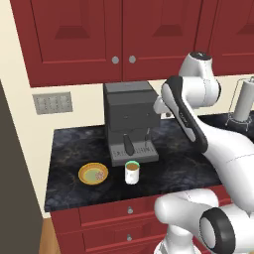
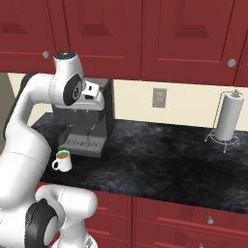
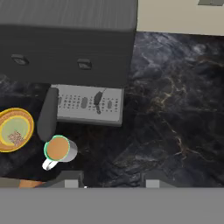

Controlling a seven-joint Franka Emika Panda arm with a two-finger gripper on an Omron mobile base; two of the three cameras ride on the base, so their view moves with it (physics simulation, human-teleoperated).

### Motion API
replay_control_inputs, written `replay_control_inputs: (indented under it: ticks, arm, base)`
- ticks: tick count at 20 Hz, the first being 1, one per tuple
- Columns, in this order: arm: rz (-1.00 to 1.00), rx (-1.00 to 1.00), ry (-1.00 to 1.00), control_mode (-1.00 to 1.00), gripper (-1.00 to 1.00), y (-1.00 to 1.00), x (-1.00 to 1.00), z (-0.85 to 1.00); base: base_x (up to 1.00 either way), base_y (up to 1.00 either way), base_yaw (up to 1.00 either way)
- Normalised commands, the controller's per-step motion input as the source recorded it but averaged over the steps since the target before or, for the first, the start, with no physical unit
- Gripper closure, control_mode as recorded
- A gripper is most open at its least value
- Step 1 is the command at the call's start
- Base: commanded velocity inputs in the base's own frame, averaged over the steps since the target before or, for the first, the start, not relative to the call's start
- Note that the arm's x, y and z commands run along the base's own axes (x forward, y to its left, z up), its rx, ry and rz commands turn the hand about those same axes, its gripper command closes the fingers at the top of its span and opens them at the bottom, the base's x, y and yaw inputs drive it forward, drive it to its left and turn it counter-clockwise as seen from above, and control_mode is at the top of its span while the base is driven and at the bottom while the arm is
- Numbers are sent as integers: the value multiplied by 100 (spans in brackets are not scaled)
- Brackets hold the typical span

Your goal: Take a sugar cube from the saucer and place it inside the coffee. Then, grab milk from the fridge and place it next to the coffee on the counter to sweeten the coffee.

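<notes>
Sugar cube (image 3: 15, 137) resting in the saucer (image 3: 27, 120) on the black tabletop (image 3: 175, 109), just beside the coffee (image 3: 58, 148), in front of the coffee machine (image 1: 130, 119). Probably light, hard, crumbly; best pinched gently across opposite flat faces. Fingers (image 3: 70, 180) high above the tabletop, holding nothing; gap between them impossible to judge.

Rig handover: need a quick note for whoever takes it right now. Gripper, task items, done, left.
Gripper: high above the counter, holding nothing; whether it is open or shut is unclear.
Saucer sits left of the coffee, both in front of the coffee machine. A small pale speck on the saucer may be the sugar cube.
Done: nothing visible.
Left: sugar into the coffee, then milk from the fridge to beside the cup.
</notes>
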Motion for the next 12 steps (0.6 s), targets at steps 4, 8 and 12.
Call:
replay_control_inputs:
  ticks: [4, 8, 12]
  arm:
    - [0, -1, -3, -100, -100, 12, -34, -3]
    - [0, -13, 6, -100, -100, 98, -52, -58]
    - [0, -11, 10, -100, -100, 100, -37, -85]
  base:
    - [0, 0, 0]
    - [0, 0, 0]
    - [0, 0, 0]
